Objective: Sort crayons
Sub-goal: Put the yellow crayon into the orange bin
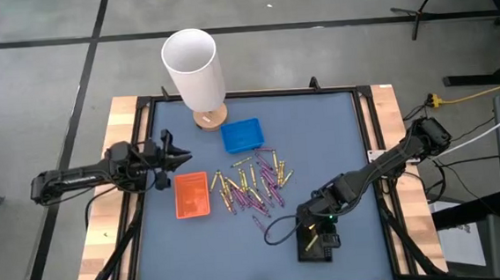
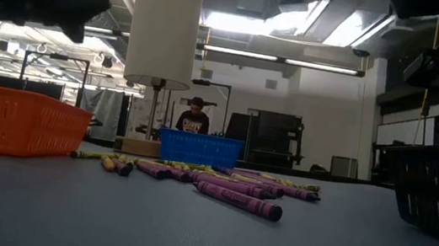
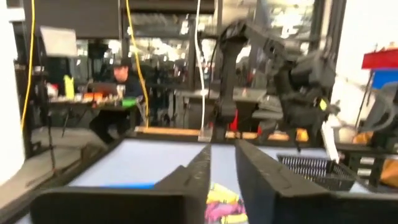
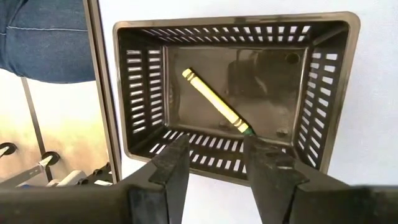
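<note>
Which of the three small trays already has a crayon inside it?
The black tray, under the right gripper: one yellow crayon lies in it. No crayon shows in the orange tray or the blue tray.

Right gripper (image 4: 214, 163) at table's 5 o'clock, pointing straight down, fingers parted, nothing between them. Left gripper (image 1: 173, 156) at 9 o'clock — arm reaching inward, fingers slightly apart, empty.

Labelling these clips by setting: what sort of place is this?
Probably a robotics lab or workshop: exposed ceiling ducts and strip lights, a person at a cluttered workbench, yellow cables on bare concrete floor.
</note>
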Robot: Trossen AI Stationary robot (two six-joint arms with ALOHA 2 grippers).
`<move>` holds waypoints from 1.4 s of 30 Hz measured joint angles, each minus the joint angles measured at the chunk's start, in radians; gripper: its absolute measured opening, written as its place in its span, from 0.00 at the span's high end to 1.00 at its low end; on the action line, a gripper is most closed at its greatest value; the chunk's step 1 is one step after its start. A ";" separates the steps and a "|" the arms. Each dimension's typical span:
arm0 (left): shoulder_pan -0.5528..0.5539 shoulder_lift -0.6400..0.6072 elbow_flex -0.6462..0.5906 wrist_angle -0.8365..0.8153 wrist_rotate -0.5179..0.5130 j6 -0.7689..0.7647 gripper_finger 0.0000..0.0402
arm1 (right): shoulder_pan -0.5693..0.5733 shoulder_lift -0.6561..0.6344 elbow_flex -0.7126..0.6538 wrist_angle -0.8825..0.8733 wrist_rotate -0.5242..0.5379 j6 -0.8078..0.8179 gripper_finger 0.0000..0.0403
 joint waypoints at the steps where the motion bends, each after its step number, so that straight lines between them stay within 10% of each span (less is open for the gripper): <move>1: -0.007 0.015 0.000 0.033 -0.001 0.000 0.79 | 0.000 0.000 0.000 0.000 0.000 0.000 0.62; 14: -0.069 0.413 0.150 0.179 -0.105 -0.020 0.65 | 0.000 0.000 0.000 0.003 0.115 0.000 0.62; 42: -0.069 1.418 0.825 -0.358 0.063 0.211 0.66 | 0.000 0.000 0.000 0.114 0.315 0.003 0.62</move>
